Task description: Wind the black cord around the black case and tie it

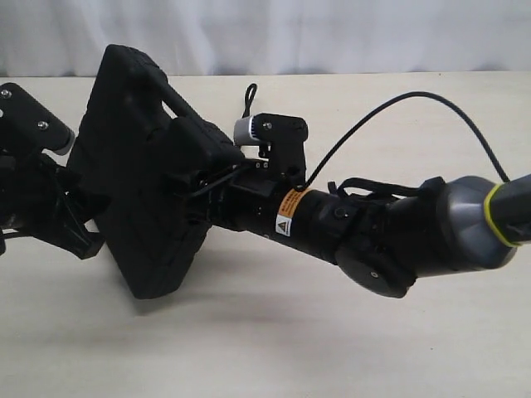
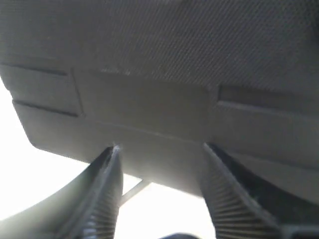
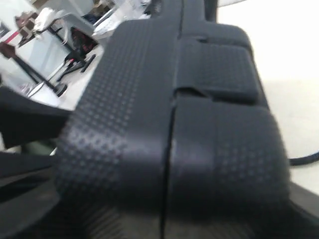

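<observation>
The black case (image 1: 145, 182) is held up on edge and tilted, its handle cut-out at the upper end. My right gripper (image 1: 197, 184) is shut on the case's right edge. In the right wrist view the seamed, dotted case edge (image 3: 169, 114) fills the frame between the jaws of that gripper (image 3: 167, 204). My left gripper (image 1: 85, 222) is at the case's left side. Its ribbed fingers (image 2: 105, 191) are spread open, their tips at the case's face (image 2: 149, 109). The looped end of the black cord (image 1: 249, 96) shows beyond my right gripper, to the right of the case's top.
The pale table (image 1: 274, 340) stretches in front of the case. A glossy robot cable (image 1: 431, 98) arcs above the right arm (image 1: 357, 228). A white backdrop (image 1: 332, 33) closes off the far edge. A black strand (image 3: 305, 159) lies on the table beside the case.
</observation>
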`<state>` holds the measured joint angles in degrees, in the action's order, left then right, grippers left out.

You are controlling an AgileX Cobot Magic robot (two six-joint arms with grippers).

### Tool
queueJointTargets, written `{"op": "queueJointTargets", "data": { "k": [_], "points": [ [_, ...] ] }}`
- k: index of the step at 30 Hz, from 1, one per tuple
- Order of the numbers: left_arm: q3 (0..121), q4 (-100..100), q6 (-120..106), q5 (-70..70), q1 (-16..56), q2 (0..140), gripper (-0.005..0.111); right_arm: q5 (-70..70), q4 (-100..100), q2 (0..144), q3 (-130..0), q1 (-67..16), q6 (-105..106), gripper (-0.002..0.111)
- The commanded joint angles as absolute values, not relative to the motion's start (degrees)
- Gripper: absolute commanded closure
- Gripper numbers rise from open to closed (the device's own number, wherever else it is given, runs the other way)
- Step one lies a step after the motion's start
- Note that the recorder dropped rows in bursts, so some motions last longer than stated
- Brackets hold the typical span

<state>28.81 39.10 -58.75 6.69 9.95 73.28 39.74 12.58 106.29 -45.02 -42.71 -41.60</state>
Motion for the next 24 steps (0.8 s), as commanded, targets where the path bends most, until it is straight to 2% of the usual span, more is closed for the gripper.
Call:
{"op": "queueJointTargets", "data": {
  "k": [1,6,12,16,20,22,24],
  "points": [
    [28.78,39.69,-59.01,5.25,10.1,73.34,0.059,42.09,19.26,105.81,-45.92,-42.83,-42.87,0.033],
    [28.78,39.69,-59.01,3.85,10.1,73.34,0.06,42.19,24.81,105.81,-45.92,-42.83,-42.87,0.028],
    [28.78,39.69,-59.01,3.04,10.1,73.34,0.06,49.77,29.59,105.81,-45.92,-42.83,-47.45,0.028],
    [28.78,39.69,-59.01,2.81,10.1,73.34,0.06,48.93,30.04,105.81,-46.68,-42.83,-50.25,0.028],
    [31.27,39.69,-59.01,8.7,10.1,71.25,0.06,49.07,28.44,105.81,-46.68,-42.83,-51.87,0.028],
    [31.46,39.17,-59.16,10.74,10.1,68.58,0.06,48.06,26.69,105.81,-46.68,-42.83,-51.87,0.032],
    [31.46,36.84,-59.16,11.85,10.1,65.07,0.06,47.83,26.14,105.81,-46.68,-42.83,-52.29,0.042]
  ]
}}
